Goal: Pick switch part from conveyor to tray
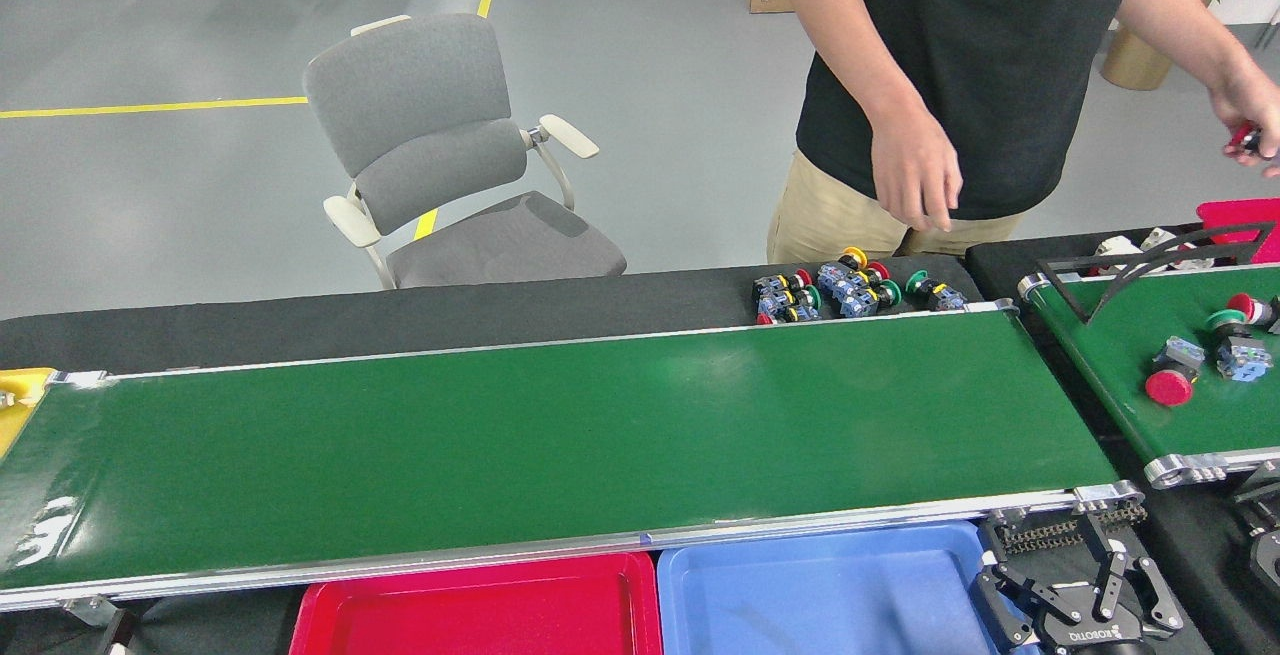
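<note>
- At nine o'clock, the conveyor (560,435) lies bare, no switch part on it; the red tray (480,605) and blue tray (820,585) sit empty below.
- At one o'clock, switch parts (850,293) cluster on the worktop (400,315) beside a person's hand (915,170); collision is a risk.
- At five o'clock, the right gripper (1075,600) waits, fingers apart; the left is unseen.

Long green conveyor (560,425) with silver side rails was seen bare. Switch parts (850,293) were clustered on the black table just beyond its far right rail. Red tray (480,603) and blue tray (820,585) were placed side by side below the near rail.
</note>
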Available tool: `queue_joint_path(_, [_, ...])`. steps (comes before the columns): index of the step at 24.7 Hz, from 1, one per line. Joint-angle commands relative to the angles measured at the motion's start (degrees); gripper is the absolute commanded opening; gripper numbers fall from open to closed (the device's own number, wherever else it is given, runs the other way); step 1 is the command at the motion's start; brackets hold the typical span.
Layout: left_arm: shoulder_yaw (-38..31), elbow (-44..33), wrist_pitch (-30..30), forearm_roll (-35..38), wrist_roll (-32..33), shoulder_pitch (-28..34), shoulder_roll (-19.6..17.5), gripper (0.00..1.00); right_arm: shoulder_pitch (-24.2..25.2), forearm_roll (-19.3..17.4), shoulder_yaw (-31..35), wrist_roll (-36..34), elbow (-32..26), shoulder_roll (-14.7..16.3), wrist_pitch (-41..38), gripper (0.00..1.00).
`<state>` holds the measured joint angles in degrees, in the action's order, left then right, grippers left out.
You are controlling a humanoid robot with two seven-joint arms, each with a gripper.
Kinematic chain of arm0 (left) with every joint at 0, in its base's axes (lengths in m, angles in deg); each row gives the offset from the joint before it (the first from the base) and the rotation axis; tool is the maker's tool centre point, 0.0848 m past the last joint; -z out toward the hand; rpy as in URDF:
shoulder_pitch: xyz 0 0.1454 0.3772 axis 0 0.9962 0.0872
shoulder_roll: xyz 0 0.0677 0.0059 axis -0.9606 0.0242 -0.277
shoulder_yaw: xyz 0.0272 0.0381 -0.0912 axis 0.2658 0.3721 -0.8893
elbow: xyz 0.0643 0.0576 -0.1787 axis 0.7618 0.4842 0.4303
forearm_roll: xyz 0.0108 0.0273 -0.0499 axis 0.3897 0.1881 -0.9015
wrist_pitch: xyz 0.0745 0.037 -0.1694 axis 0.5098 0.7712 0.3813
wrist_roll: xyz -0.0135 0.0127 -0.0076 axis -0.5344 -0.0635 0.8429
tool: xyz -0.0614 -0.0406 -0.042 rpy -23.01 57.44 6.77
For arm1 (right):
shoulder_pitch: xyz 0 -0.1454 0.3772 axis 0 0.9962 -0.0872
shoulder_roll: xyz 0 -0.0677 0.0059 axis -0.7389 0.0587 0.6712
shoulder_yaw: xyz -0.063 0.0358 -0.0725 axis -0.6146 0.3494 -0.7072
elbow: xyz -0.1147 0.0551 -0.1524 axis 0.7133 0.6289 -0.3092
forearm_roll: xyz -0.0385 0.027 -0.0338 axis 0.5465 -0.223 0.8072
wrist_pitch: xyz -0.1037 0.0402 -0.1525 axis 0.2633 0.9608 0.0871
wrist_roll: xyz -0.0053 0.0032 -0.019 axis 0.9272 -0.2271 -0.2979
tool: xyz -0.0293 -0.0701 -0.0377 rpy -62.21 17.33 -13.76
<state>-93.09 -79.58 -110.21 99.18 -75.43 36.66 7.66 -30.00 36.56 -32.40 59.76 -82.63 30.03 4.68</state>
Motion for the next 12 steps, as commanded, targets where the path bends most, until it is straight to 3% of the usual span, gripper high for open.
queue_joint_path(1, [-0.27, -0.66, 0.21, 0.01, -0.60, -0.04, -0.28, 1.00, -0.76, -0.09, 0.11, -0.05, -0.41, 0.13, 0.09, 1.00])
queue_joint_path(7, [-0.27, -0.04, 0.13, -0.34, -0.69, -0.48, -0.28, 1.00, -1.46, -0.09, 0.11, 1.18, 0.20, 0.05, 0.53, 1.00])
queue_joint_path(12, [-0.45, -0.04, 0.04, -0.43, -0.69, -0.74, -0.19, 1.00, -6.30, -0.09, 0.11, 2.23, 3.11, -0.04, 1.40, 1.00])
